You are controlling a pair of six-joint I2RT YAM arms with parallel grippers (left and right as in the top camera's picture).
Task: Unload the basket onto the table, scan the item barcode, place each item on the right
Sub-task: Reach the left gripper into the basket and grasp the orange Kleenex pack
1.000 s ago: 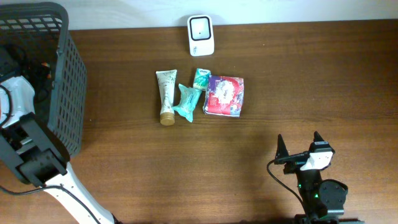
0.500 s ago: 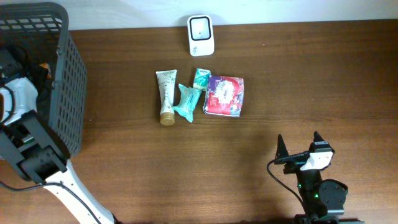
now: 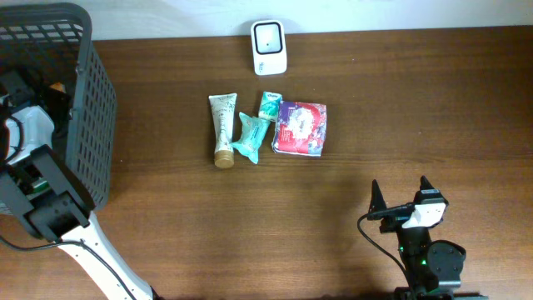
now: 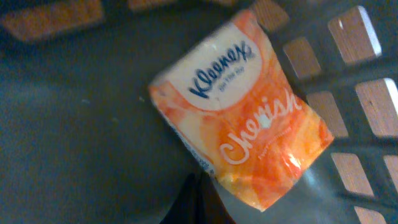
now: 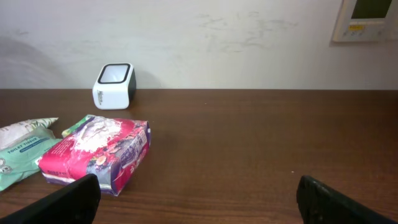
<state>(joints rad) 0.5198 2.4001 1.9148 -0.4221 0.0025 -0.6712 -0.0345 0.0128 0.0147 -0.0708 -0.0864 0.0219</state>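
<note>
One change: the left hand (image 4: 190, 202) has shut beside the tissue pack (image 4: 242, 106).

the brown wooden table (image 3: 416, 108) spans the whole scene. at its far edge, near the middle, a white scanner (image 3: 269, 47) stands by the wall. nearer, in a tight cluster at the centre, lie a cream tube (image 3: 222, 129) on the left, a teal wipes pack (image 3: 251, 136) just beside it, a small green packet (image 3: 269, 105) at the far side, and a pink and red tissue pack (image 3: 301, 127) on the right. a dark mesh basket (image 3: 87, 100) stands at the left end.
</note>
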